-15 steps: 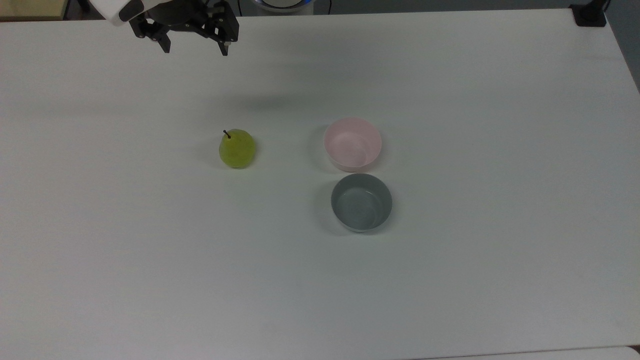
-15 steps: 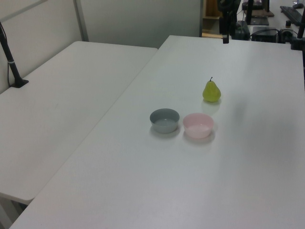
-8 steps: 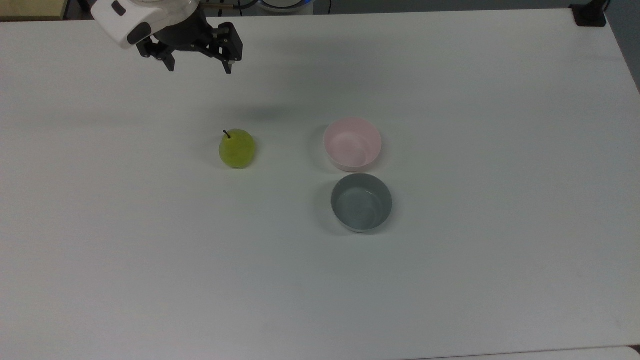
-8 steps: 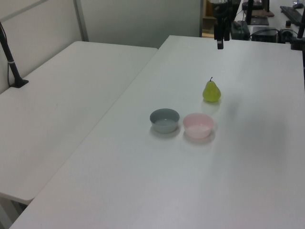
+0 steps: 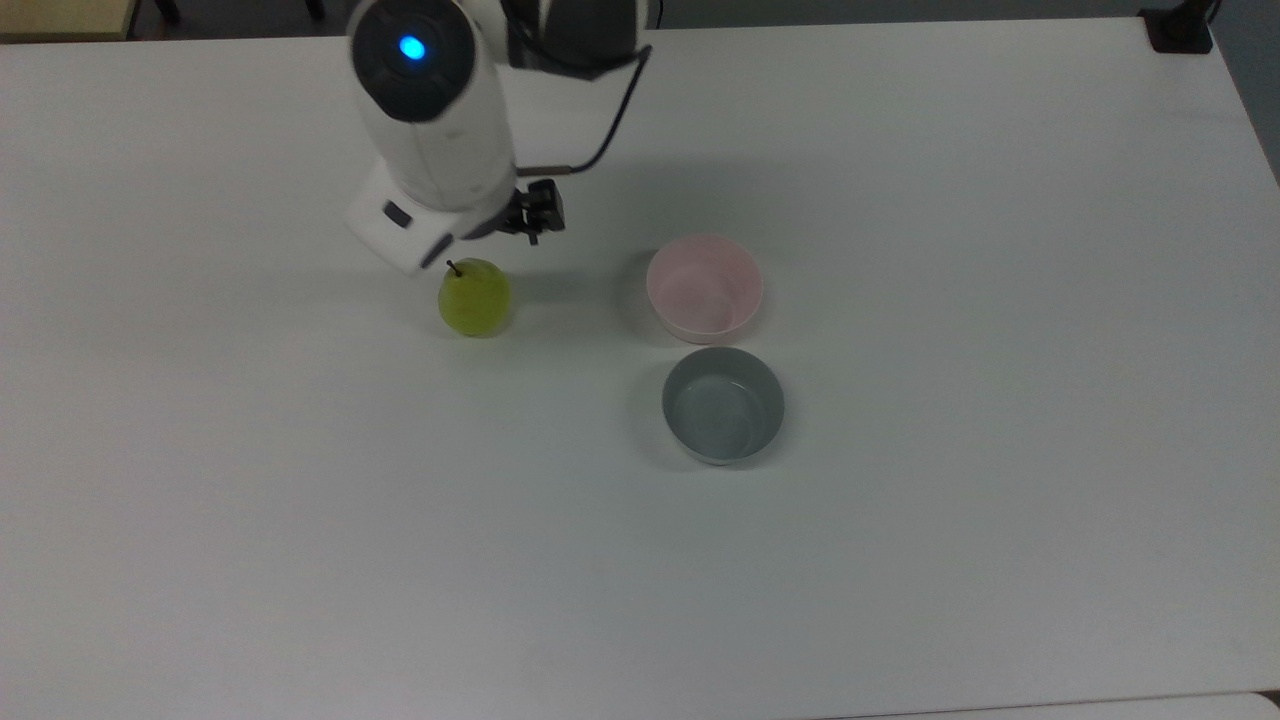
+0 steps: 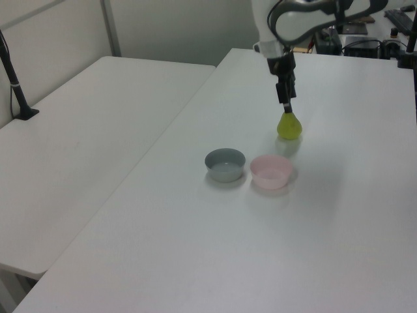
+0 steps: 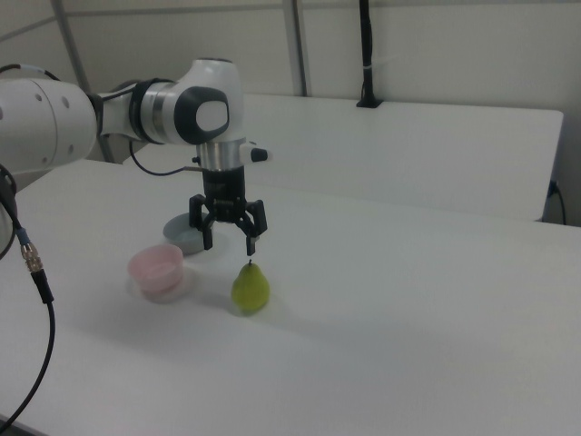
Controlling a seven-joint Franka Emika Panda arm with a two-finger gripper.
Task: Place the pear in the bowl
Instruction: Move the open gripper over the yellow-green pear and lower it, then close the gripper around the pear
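The pear stands upright on the white table, stem up, well apart from the pink bowl on the top view's right; a grey bowl sits just beside the pink one, nearly touching it, and both are empty. The gripper hangs above the pear, pointing down; in the right view its fingers are spread wide with nothing between them, and one fingertip looks to be close over the stem, though whether it touches is hard to judge. In the left view the gripper stands directly over the pear; in the top view the arm's white body reaches close to it but leaves it in view.
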